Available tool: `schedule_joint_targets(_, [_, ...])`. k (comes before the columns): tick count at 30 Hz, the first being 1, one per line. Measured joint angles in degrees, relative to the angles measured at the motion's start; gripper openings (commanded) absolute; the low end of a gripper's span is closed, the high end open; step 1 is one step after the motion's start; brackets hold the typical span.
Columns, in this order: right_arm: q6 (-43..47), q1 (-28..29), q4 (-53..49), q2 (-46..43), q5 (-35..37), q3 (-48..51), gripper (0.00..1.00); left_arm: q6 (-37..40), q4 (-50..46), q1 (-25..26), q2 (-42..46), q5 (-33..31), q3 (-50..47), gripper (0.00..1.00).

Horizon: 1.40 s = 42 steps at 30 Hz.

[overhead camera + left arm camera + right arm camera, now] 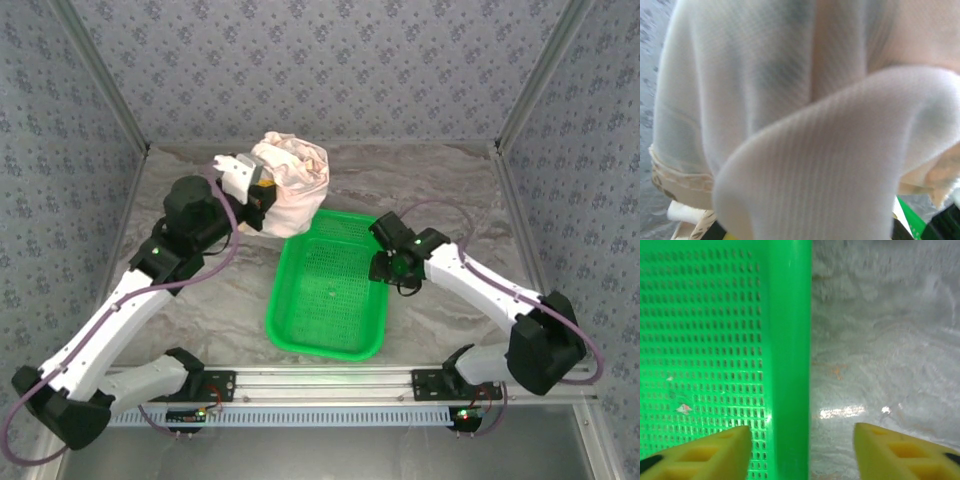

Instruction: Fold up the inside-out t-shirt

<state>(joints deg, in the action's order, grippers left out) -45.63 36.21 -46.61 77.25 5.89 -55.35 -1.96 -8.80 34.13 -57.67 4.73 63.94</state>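
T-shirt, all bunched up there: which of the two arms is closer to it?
Left. The left gripper is shut on the t-shirt; the right gripper straddles the green basket's right rim.

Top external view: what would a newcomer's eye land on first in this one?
First, the bright green perforated basket in the middle of the grey table. Next, the inside-out t-shirt, bunched into a pale bundle just beyond the basket's far left corner and gripped by the shut left pincer. The right pincer hangs open over the basket's right rim, one yellow finger on either side.
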Motion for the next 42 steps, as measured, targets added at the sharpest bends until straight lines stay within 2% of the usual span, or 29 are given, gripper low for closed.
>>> schedule_joint_targets(4, [-6.0, 0.2, 1.0, 2.1, 2.0, 0.0, 0.19, 0.9, -1.3, 0.0, 2.1, -2.5, 0.0, 0.01])
schedule_joint_targets(7, [-8.2, -1.3, 1.7, 2.2, 3.0, -0.2, 0.16, 1.0, -2.0, 0.0, 2.8, -3.1, -0.6, 0.01])
schedule_joint_targets(9, [-7.3, -4.6, 3.0, 2.8, 3.3, -0.7, 0.15, 1.0, -2.7, 0.0, 3.3, -3.3, -1.2, 0.01])
schedule_joint_targets(13, [5.9, -14.7, 3.7, 6.2, 3.2, -5.6, 0.23, 1.0, -4.9, 0.0, 4.8, -3.3, -2.3, 0.01])
schedule_joint_targets(20, [35.4, -32.9, 2.1, 16.1, 8.3, -22.0, 0.25, -0.7, -7.3, 0.0, 7.5, -2.8, -2.6, 0.0])
schedule_joint_targets(21, [37.8, -35.1, 2.8, 17.2, 9.0, -23.1, 0.29, -1.0, -7.8, 0.0, 7.6, -2.6, -2.6, 0.0])
schedule_joint_targets(22, [39.3, -37.4, 3.6, 18.5, 9.4, -24.2, 0.39, -1.1, -8.4, 0.0, 7.6, -2.3, -2.6, 0.0])
schedule_joint_targets(23, [40.5, -39.3, 4.2, 19.8, 9.7, -25.2, 0.43, -1.3, -9.1, 0.0, 7.6, -2.0, -2.6, 0.0])
schedule_joint_targets(25, [42.8, -42.4, 5.8, 22.3, 9.7, -26.9, 0.43, -1.9, -10.2, 0.0, 7.6, -1.4, -2.6, 0.0])
schedule_joint_targets(27, [44.6, -44.0, 6.6, 24.4, 9.6, -28.4, 0.48, -2.7, -10.8, 0.0, 7.6, -0.9, -2.7, 0.0])
schedule_joint_targets(28, [45.4, -44.2, 6.6, 25.2, 9.5, -29.3, 0.53, -3.2, -10.8, 0.0, 7.6, -0.5, -2.8, 0.0])
schedule_joint_targets(31, [46.1, -43.3, 5.2, 26.3, 9.3, -32.2, 0.59, -5.1, -10.7, 0.0, 8.1, 0.0, -4.2, 0.0])
schedule_joint_targets(36, [38.6, -38.0, 0.7, 24.5, 7.7, -36.7, 0.7, -6.6, -11.0, 0.0, 9.5, -0.8, -7.1, 0.0])
schedule_joint_targets(39, [31.9, -29.4, 0.9, 20.2, 5.9, -32.4, 0.76, -6.8, -11.4, 0.0, 9.7, -1.9, -7.4, 0.0])
schedule_joint_targets(42, [25.4, -19.1, 1.4, 17.3, 3.7, -27.0, 0.77, -6.8, -12.0, 0.0, 9.7, -2.7, -7.4, 0.0])
